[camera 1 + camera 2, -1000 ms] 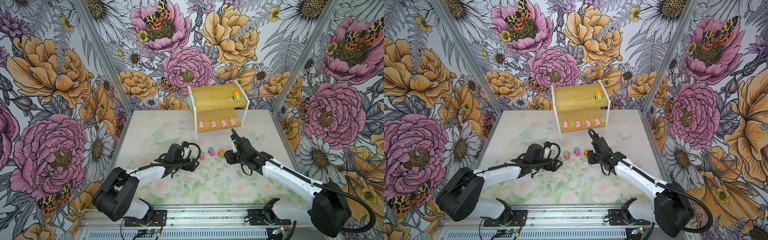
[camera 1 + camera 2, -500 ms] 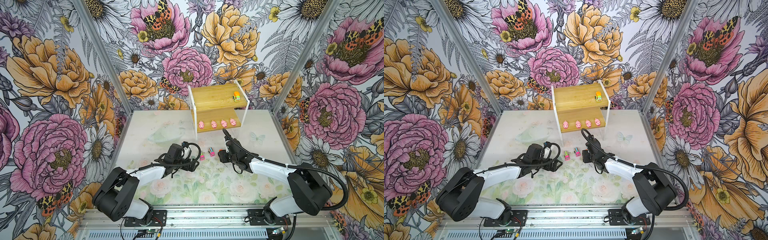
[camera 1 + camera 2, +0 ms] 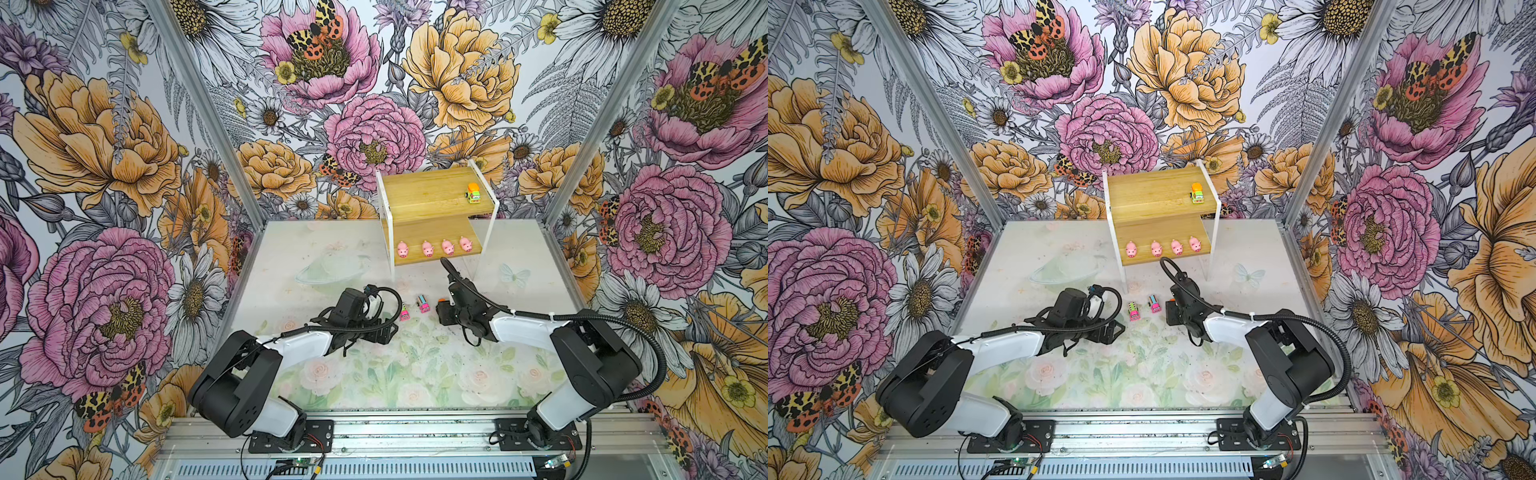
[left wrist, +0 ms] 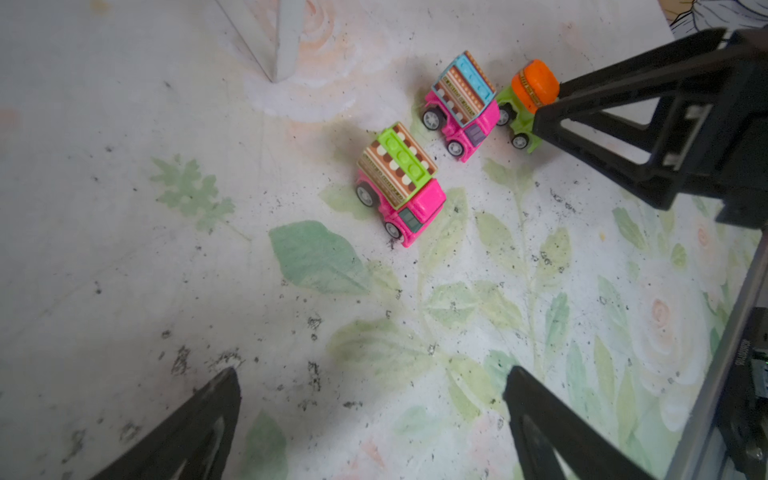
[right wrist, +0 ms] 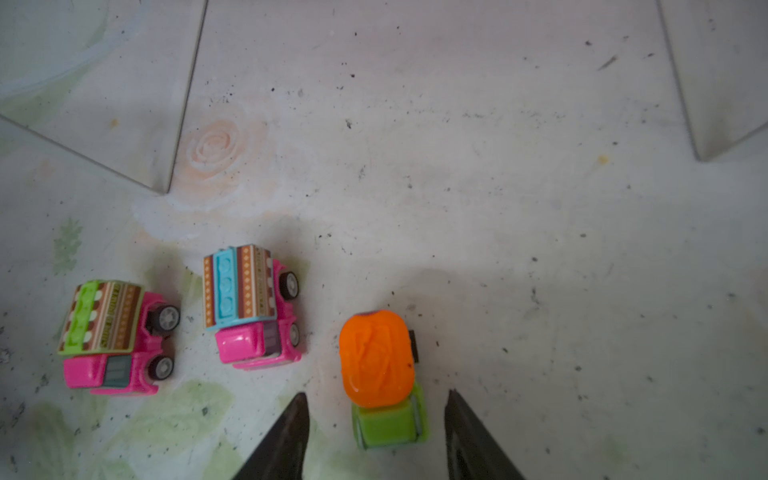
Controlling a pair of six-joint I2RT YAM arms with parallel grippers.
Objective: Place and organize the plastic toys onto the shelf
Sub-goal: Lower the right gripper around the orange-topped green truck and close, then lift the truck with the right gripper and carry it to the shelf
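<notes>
The shelf [image 3: 424,199] [image 3: 1154,195] stands at the back with several pink pigs [image 3: 428,248] in a row on its lower board and a green truck [image 3: 473,193] on the upper one. Two pink trucks [image 3: 403,312] [image 3: 423,303] stand on the table, seen close in the left wrist view [image 4: 399,183] [image 4: 461,104]. Another green truck with an orange top [image 5: 380,374] [image 4: 525,99] stands between the fingers of my right gripper [image 5: 376,399] [image 3: 442,311], which is open with gaps on both sides. My left gripper [image 4: 372,374] [image 3: 384,332] is open and empty, short of the pink trucks.
White shelf legs [image 5: 166,183] [image 5: 702,153] stand on the table just beyond the trucks. Flowered walls [image 3: 124,208] close in the left, right and back. The table [image 3: 415,374] has a pale floral print with dark specks.
The right arm has folded in, its gripper has slid slightly left, and its jaws have narrowed a little around the green truck. The left arm has moved only slightly at the elbow.
</notes>
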